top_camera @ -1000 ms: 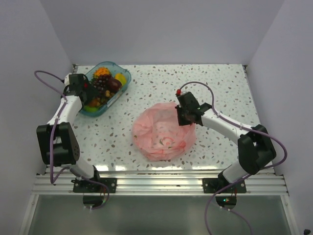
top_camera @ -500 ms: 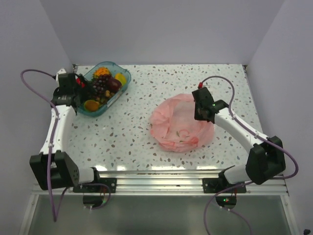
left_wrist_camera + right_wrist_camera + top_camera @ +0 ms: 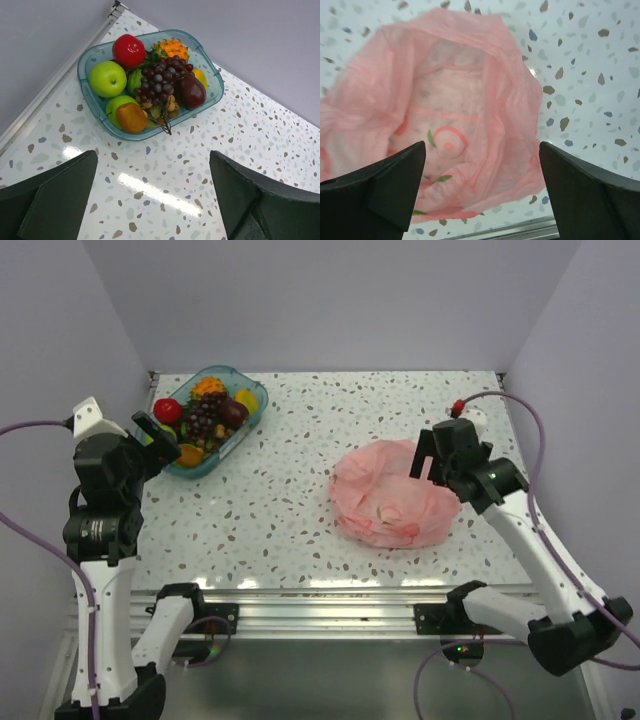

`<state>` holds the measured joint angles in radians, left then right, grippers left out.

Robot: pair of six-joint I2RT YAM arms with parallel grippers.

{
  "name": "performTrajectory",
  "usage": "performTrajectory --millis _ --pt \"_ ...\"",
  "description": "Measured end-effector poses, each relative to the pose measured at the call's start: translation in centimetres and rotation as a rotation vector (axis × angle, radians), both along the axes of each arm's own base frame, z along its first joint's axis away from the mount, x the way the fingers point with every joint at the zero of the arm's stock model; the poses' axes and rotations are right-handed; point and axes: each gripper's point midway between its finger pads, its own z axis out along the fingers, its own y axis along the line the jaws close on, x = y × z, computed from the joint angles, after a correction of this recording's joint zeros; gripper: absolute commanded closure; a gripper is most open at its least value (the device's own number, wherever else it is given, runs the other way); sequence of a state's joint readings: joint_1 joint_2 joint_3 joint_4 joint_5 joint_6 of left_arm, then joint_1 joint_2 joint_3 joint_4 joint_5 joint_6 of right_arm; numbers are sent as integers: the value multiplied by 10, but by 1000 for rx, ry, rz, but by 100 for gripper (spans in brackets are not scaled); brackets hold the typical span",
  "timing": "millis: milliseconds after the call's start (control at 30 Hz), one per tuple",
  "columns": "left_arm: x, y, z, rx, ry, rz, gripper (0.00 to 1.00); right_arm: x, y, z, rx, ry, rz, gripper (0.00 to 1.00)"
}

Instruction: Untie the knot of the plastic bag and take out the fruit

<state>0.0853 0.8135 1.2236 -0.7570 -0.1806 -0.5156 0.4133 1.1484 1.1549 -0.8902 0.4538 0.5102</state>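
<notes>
The pink plastic bag (image 3: 392, 498) lies slack and flattened on the table's right half, filling the right wrist view as the plastic bag (image 3: 445, 110). The knot is out of view. My right gripper (image 3: 436, 458) (image 3: 482, 147) hangs open well above the bag's right part, holding nothing. The fruit (image 3: 207, 418) is piled in the blue tray (image 3: 250, 422) at the back left: a green apple (image 3: 107, 78), dark grapes (image 3: 160, 82) and a red apple (image 3: 129, 50). My left gripper (image 3: 157, 444) (image 3: 152, 170) is raised near the tray's front, open and empty.
White walls close the table on the left, back and right. A metal rail (image 3: 330, 605) runs along the near edge. The tray (image 3: 216, 92) sits in the back left corner, close to the wall strip (image 3: 55, 85).
My right gripper dragged the bag to the right, then opened and let it go. My left arm rose and pulled back from the tray towards the near left.
</notes>
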Motion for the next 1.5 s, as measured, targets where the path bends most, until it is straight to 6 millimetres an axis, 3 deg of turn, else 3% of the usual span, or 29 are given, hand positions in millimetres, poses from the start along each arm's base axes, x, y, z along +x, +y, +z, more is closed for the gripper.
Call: performTrajectory --millis 200,333,433,633,933,1133,1267,1500 --pt "-35 4 0 51 -17 53 0 -34 -14 96 141 -319 3 1" --pt "-49 4 -18 64 18 61 0 -71 -32 136 202 -498 10 1" --pt "-61 4 -29 64 38 65 0 -93 -42 149 226 -589 17 1" --pt "-90 7 -26 61 -38 75 0 -121 -56 136 210 -656 44 1" --pt "-125 3 -21 75 -155 24 0 -142 -63 120 175 -719 107 1" --pt "-142 -1 -33 93 -215 -19 0 -146 -64 109 168 -736 121 1" --pt "-148 -2 -51 92 -242 -25 0 -145 -60 105 182 -754 138 1" --pt "-136 -11 -83 75 -175 -70 0 -138 -49 90 220 -753 171 1"
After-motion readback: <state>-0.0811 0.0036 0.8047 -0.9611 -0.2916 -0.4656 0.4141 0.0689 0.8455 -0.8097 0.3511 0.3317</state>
